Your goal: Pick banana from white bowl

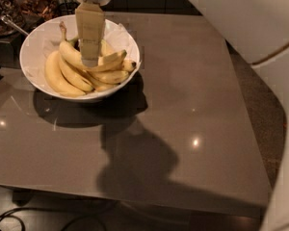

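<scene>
One big grey table is holding the white bowl near its far left corner. The claw is hovering above the bowl, over the long curved banana, which is lying on the shorter bananas. Whether the claw is open or closed, I cannot tell.

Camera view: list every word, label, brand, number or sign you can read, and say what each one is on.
None: no readable text shows in this view.
The white bowl, the banana, the other bananas and the grey table carry no visible lettering or stickers.
The gripper, above the bowl and the bananas, shows no marking either.
</scene>
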You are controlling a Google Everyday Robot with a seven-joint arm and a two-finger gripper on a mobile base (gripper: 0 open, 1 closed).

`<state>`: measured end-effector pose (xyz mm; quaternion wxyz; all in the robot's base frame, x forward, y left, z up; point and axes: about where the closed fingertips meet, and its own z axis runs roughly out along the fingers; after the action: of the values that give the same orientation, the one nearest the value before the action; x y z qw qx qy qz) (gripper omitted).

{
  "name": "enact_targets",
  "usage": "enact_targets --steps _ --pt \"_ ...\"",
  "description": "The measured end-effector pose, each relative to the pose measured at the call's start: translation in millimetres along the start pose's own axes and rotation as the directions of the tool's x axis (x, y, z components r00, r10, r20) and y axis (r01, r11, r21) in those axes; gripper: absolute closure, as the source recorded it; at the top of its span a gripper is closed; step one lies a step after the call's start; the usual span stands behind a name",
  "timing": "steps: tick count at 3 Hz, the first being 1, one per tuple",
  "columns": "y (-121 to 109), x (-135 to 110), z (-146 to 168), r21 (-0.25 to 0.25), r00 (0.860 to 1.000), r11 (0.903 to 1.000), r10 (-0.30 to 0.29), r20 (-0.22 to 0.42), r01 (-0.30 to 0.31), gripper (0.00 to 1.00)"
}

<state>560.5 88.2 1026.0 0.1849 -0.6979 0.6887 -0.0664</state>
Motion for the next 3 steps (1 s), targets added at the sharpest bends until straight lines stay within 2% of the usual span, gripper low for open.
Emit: enact_targets --steps 1,3 --pt "-6 -22 24 -0.039 1.000 0.9992 -0.011 -0.003 0.011 0.00" --pt "-24 -32 74 -0.143 0.998 0.9877 0.065 0.002 -0.064 0.15"
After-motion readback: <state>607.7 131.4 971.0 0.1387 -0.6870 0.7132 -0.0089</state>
